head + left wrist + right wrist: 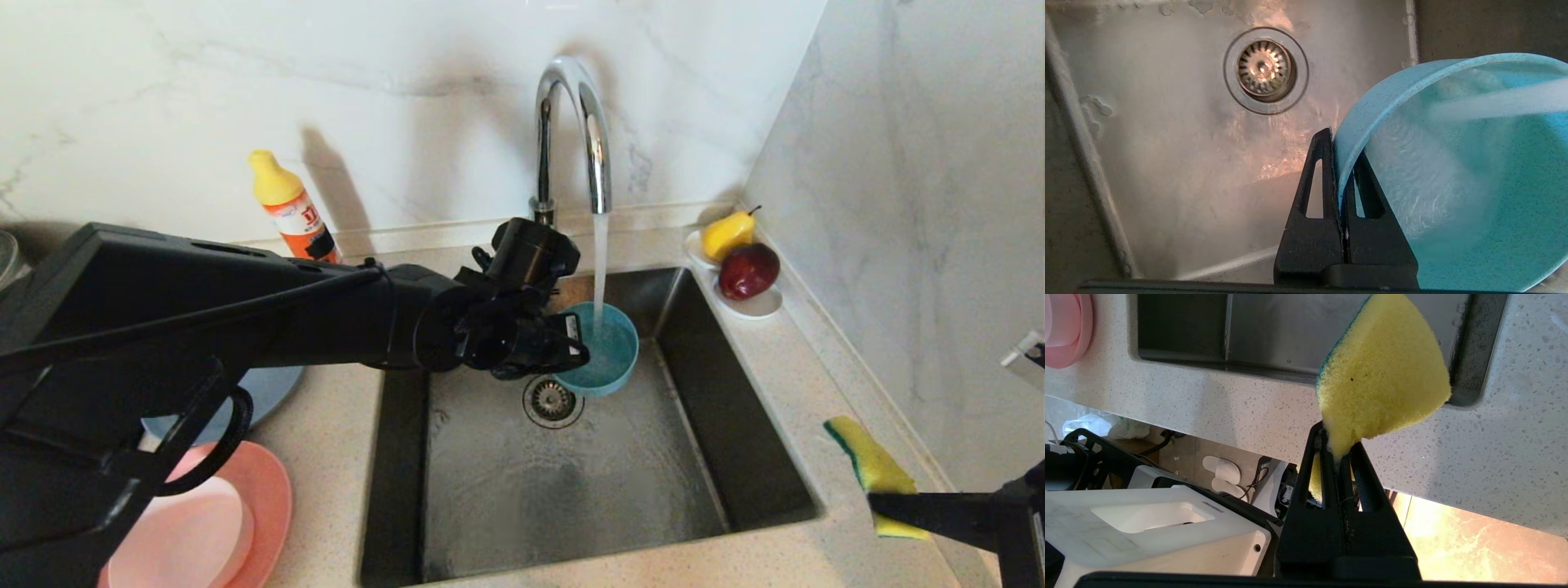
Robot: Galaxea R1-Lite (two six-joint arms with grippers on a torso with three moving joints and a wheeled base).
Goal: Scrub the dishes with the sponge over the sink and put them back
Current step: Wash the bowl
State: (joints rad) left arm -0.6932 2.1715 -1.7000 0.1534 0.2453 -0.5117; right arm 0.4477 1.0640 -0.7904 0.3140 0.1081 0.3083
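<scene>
My left gripper [571, 353] [1340, 163] is shut on the rim of the teal bowl [602, 351] [1470, 179], holding it tilted above the sink [735, 457] [1167, 163] under running water from the chrome tap [584, 114]. At the counter's near right corner my right gripper [886, 500] [1337, 451] is shut on a corner of the yellow sponge [872, 469] [1382, 375], whose green layer faces away. The salmon-pink plate [273, 498] carries the pale pink bowl [196, 539]; the grey-blue plate [273, 388] lies behind it, both left of the sink.
The round drain [553, 402] [1265, 69] lies just beside the bowl. An orange detergent bottle [290, 208] stands behind my left arm. A white saucer [755, 304] with a pear and a dark red apple sits at the back right corner.
</scene>
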